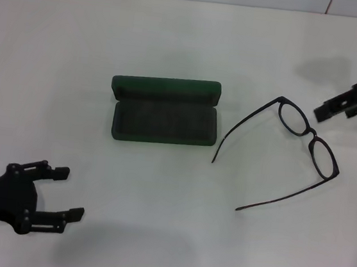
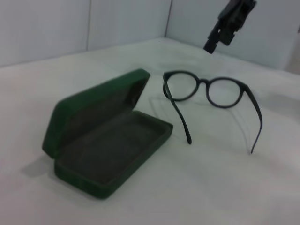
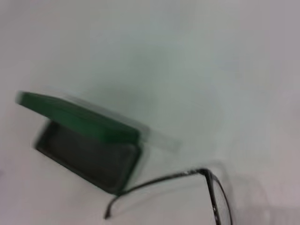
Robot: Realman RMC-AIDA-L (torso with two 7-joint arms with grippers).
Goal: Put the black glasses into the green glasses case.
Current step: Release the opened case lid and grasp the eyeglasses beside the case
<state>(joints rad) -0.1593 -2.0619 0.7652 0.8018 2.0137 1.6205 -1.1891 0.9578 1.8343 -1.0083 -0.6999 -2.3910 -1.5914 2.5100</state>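
Left hand [image 1: 72, 192] sits low at the near left of the table [image 1: 154, 234], fingers spread apart with nothing between them, well apart from both task items. Right hand [image 1: 333, 110] is at the far right, above the table, just beyond the front of the black glasses [image 1: 307, 138]; only its dark tip enters the head view, and its fingers are apart. It casts a soft shadow on the table farther back. The same right hand appears in the left wrist view as a dark shape hanging over the table behind the glasses [image 2: 229, 21]. The green glasses case [image 1: 164, 122] lies near the table centre, open, lid standing up along its far edge, dark lining exposed, tray empty. In the left wrist view the case [image 2: 108, 159] shows the lid raised at a slant over the tray. The black glasses [image 2: 208, 91] rest on the table to the right of the case, apart from it, temple arms unfolded and pointing toward the near left; the end of the nearer-to-case temple arm lies close to the case's right end but not touching. Right wrist view shows the open case [image 3: 89, 140] edge-on, with one temple arm and part of a lens of the glasses [image 3: 187, 187] beside it.
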